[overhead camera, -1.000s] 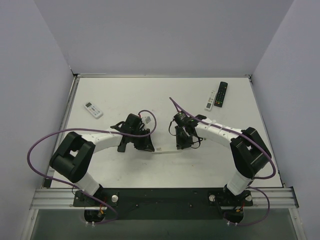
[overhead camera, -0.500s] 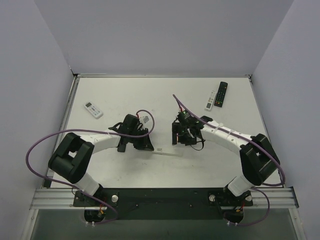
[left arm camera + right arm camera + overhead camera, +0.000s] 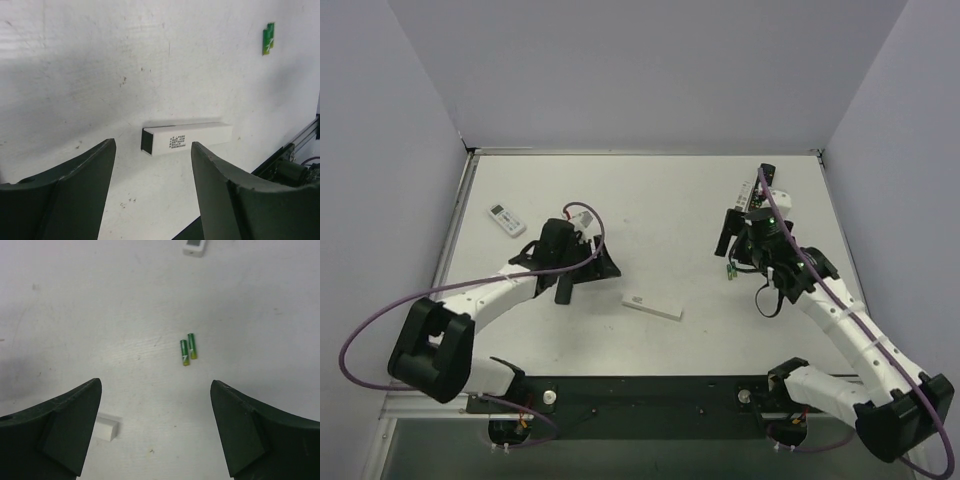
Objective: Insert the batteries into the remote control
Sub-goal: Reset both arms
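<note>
Scuffed white tabletop (image 3: pixel 100 315) w/ cylindrical green batteries (image 3: pixel 184 351)

My left arm (image 3: pixel 495 290) and right arm (image 3: pixel 855 335) wear white shells with black joints; a purple cable (image 3: pixel 365 325) trails each; the jaws are dark wedges.

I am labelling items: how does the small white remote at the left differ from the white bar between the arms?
The remote is shorter; the bar is longer and slimmer. The remote shows a grey screen; the bar shows only a small printed code. Both are white, lie flat, and neither is held.
</note>
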You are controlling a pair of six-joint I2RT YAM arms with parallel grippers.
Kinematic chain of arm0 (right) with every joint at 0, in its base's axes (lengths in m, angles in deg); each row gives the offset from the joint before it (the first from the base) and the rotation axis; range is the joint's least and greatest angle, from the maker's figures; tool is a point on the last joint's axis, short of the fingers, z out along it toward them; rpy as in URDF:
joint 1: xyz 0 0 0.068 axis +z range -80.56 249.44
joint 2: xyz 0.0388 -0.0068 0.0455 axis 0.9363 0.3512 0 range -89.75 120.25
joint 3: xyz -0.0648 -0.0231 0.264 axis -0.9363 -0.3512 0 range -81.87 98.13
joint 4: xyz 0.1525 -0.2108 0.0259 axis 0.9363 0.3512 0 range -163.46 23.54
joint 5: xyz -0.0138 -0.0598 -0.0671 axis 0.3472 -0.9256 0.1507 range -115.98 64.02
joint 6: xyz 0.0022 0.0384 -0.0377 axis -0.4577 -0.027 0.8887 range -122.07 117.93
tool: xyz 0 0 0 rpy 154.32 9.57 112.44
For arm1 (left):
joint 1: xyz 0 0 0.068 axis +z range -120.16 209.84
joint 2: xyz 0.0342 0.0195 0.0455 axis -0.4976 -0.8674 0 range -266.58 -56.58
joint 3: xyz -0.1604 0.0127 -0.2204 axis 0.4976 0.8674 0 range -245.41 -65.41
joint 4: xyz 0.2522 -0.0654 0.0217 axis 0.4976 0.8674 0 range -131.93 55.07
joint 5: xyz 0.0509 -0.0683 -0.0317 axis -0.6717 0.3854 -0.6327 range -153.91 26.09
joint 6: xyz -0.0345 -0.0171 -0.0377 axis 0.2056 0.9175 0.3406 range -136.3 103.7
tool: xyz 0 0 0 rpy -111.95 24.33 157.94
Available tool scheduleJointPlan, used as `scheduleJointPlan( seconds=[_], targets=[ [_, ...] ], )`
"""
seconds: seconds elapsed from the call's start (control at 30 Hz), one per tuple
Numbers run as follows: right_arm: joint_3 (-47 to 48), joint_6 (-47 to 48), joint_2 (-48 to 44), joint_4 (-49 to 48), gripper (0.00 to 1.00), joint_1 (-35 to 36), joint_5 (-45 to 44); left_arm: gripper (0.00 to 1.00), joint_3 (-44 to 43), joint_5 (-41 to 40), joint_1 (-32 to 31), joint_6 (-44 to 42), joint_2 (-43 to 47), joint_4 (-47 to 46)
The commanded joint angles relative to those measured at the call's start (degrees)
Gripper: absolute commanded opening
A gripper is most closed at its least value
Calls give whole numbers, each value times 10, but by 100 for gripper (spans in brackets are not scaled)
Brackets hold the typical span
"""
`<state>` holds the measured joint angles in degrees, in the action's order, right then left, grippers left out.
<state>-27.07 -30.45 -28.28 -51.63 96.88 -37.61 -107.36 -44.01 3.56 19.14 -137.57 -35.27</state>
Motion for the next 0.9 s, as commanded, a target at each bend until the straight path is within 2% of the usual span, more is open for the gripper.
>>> scheduleJointPlan(
  seconds=[0.0, 0.07, 0.1, 0.2, 0.27, 0.4, 0.47, 0.57, 0.87],
  targets=[
    [-1, 19, -81, 51, 86, -36, -121, 75, -13, -57, 40, 10, 113, 5],
    [13, 27, -121, 67, 91, -54, -147, 79, -18, -121, 57, 9, 160, 39],
    [17, 38, -136, 70, 93, -56, -187, 81, -35, -146, 65, 5, 205, 55],
    [35, 65, -194, 69, 100, -56, -247, 97, -65, -275, 81, -34, 291, 109],
    [45, 96, -221, 63, 100, -57, -271, 98, -81, -358, 81, -55, 335, 110],
    [74, 136, -239, 52, 100, -58, -294, 97, -87, -440, 80, -113, 460, 59],
    [85, 149, -245, 41, 100, -58, -295, 97, -80, -453, 80, -159, 494, 5],
    [92, 159, -245, 28, 100, -60, -290, 97, -88, -465, 80, -207, 539, -24],
    [103, 179, -239, 6, 100, -59, -281, 97, -126, -503, 80, -263, 561, -14]
  ],
)
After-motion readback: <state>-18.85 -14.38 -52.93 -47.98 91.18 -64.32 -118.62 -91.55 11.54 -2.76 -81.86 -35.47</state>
